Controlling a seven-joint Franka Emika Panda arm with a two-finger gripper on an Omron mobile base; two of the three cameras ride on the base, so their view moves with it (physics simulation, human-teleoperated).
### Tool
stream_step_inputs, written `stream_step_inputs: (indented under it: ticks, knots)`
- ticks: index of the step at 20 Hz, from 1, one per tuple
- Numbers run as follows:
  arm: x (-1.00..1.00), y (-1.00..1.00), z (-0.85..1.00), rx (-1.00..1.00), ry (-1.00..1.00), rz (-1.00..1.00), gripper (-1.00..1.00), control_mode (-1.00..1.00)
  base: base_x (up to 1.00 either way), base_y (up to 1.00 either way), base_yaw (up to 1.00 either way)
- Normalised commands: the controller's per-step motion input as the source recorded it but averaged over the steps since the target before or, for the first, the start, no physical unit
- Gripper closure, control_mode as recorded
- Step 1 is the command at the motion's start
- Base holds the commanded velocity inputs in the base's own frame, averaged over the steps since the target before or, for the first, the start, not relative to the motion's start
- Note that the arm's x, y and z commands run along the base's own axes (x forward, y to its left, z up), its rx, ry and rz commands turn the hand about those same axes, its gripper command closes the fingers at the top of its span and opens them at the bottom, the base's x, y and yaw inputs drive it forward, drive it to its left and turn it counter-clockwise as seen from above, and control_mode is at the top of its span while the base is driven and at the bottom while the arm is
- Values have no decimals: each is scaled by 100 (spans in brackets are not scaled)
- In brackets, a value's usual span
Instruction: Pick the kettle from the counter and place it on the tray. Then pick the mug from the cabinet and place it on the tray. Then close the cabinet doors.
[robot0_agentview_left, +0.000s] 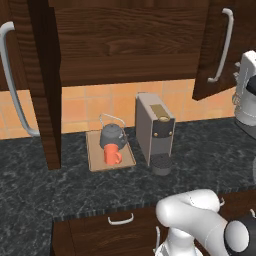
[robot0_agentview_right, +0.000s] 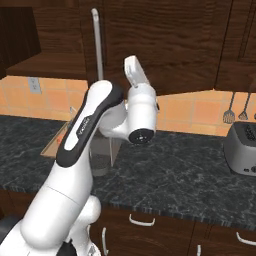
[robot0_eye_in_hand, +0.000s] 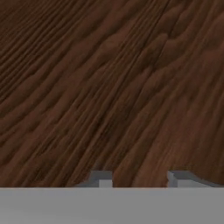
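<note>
The dark grey kettle (robot0_agentview_left: 112, 134) and the orange-red mug (robot0_agentview_left: 112, 154) both stand on the tan tray (robot0_agentview_left: 95, 156), which lies on the dark counter (robot0_agentview_left: 45, 180); the mug is in front of the kettle. Overhead, both doors of the cabinet (robot0_agentview_left: 125, 45) stand open: the left door (robot0_agentview_left: 42, 85) swung wide, the right door (robot0_agentview_left: 210, 55) angled out. My arm (robot0_agentview_right: 90, 120) reaches up beside the right door. In the hand view my gripper (robot0_eye_in_hand: 139, 179) is open, empty, and very close to dark wood grain (robot0_eye_in_hand: 109, 87).
A tall grey coffee machine (robot0_agentview_left: 155, 127) stands just right of the tray. A toaster (robot0_agentview_right: 242, 147) sits on the counter to the right, with utensils (robot0_agentview_right: 230, 112) hanging on the tiled wall. Drawers (robot0_agentview_left: 120, 222) run below the counter edge.
</note>
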Motion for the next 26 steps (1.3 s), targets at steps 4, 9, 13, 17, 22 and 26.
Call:
stream_step_inputs:
  ticks: [4, 9, 13, 17, 22, 26]
  knots:
    - [61, 100, 18, 0, 1, 6, -100, -100, 0, 0, 0]
    - [91, 74, 3, 0, 19, 4, -100, -100, 0, 0, 0]
    - [100, 25, 34, 3, 13, 7, -100, -100, 0, 0, 0]
    - [97, -2, 47, 10, 1, 10, -100, -100, 0, 0, 0]
    - [87, -33, 68, 6, 16, 12, -100, -100, 0, 0, 0]
    - [53, -28, 100, 0, 36, 10, -100, -100, 0, 0, 0]
